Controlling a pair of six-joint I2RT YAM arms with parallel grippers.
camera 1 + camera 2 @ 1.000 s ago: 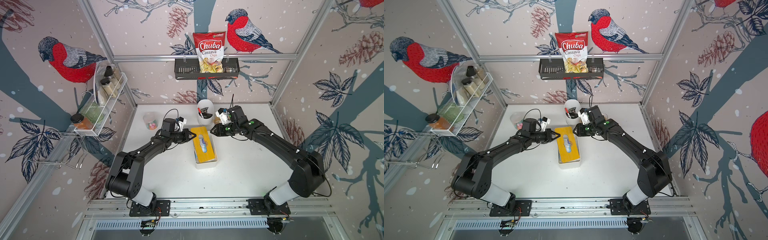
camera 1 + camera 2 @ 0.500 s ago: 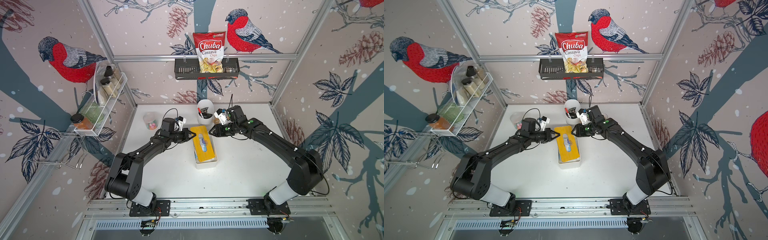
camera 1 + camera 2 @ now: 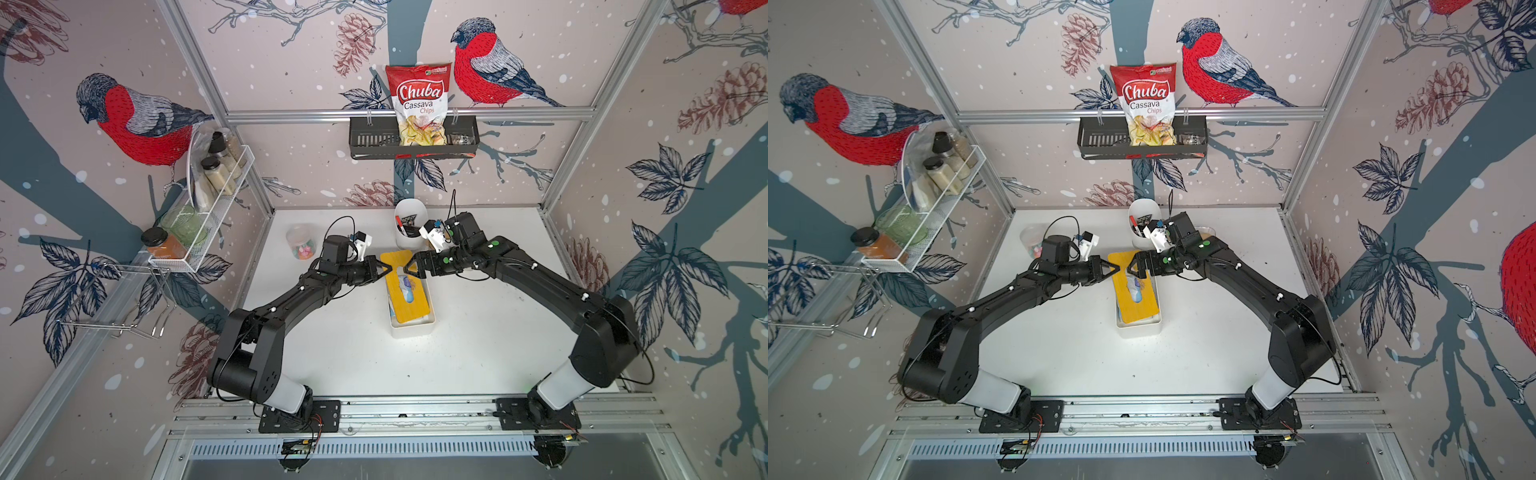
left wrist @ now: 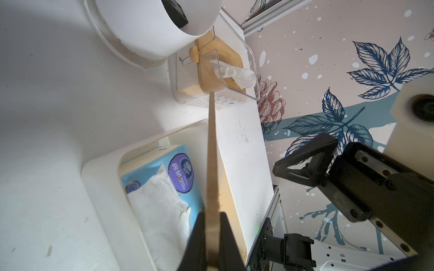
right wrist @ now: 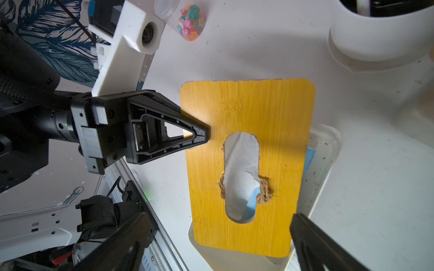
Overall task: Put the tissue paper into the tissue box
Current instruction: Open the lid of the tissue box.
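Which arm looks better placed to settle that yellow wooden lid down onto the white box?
Left, probably. The left end effector is shut on the yellow wooden slotted lid's edge, holding it tilted over the white plastic tissue box. The right end effector hangs open beside the lid, gripping nothing.

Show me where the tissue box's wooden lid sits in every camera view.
Top view: lid mid-table, over the tissue box.
Top view: lid likewise mid-table.
Left wrist: lid seen edge-on, a thin strip pinched by the left gripper.
Right wrist: lid seen face-on, filling the centre, oval slot visible.
Shared landmark: the white cup, near one end of the lid in all four views.
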